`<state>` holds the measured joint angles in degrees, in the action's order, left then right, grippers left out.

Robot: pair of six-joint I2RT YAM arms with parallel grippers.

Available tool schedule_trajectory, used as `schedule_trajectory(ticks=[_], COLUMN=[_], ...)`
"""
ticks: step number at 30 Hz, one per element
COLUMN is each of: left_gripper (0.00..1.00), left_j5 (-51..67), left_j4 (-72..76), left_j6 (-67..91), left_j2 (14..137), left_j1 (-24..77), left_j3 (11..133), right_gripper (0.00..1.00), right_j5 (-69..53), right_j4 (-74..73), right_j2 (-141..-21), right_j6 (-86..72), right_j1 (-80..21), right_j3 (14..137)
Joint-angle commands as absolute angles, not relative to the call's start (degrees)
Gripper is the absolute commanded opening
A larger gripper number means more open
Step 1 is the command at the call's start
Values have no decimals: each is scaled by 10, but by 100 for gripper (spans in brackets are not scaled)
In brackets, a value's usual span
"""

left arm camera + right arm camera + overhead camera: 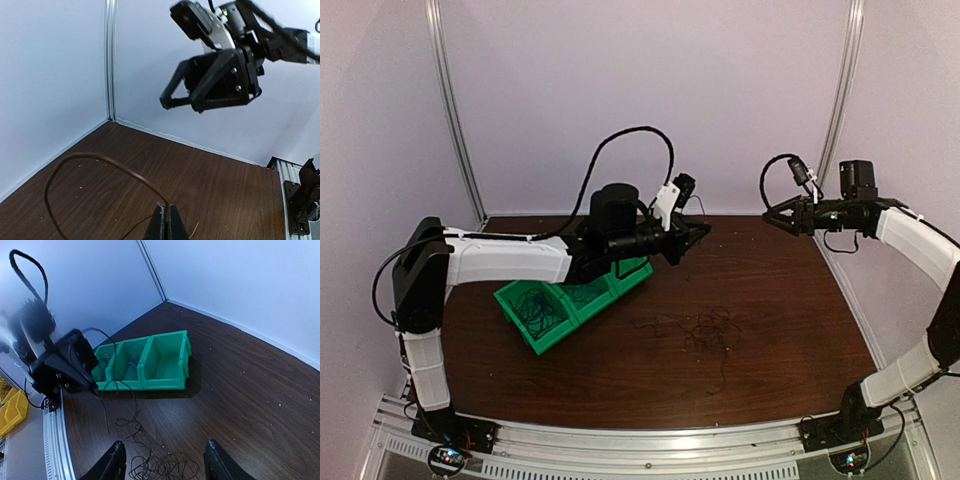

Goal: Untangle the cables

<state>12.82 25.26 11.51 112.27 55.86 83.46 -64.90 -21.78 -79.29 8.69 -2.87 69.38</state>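
The cables (708,330) lie loosely tangled mid-counter (790,290), bare wood around them to every edge, with green bins (592,312) at their 9 o'clock. At 12 o'clock, the raised left tool (167,207) is pressed together, pinching a wire loop (87,154). At 1 o'clock, the right tool (165,462) hangs spread.

A robotics lab test cell is showing itself: plain white panel walls (720,90) and silver aluminium corner posts (456,110) are enclosing a dark wood-grain tabletop (780,300), and two white-and-black robot arms (500,258) are standing on a slotted aluminium base rail (650,442).
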Motion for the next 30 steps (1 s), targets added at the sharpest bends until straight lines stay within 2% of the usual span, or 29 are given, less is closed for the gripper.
schedule_trajectory(ticks=[1, 10, 21, 30], left_gripper=[0, 0, 0, 0], left_j5=[170, 107, 56, 69], left_j4=[185, 156, 134, 152], left_j6=[189, 170, 156, 171], left_j2=[1089, 1056, 1075, 1132], left_j1=[513, 482, 426, 381], left_j3=[848, 826, 817, 837], right_gripper=[55, 56, 55, 54], right_j5=[-652, -605, -613, -616], right_j4=[-209, -179, -193, -209], right_j2=[-780, -771, -801, -816], right_j6=[136, 202, 226, 243], right_j1=[-10, -9, -10, -10], right_j3=[626, 519, 518, 525])
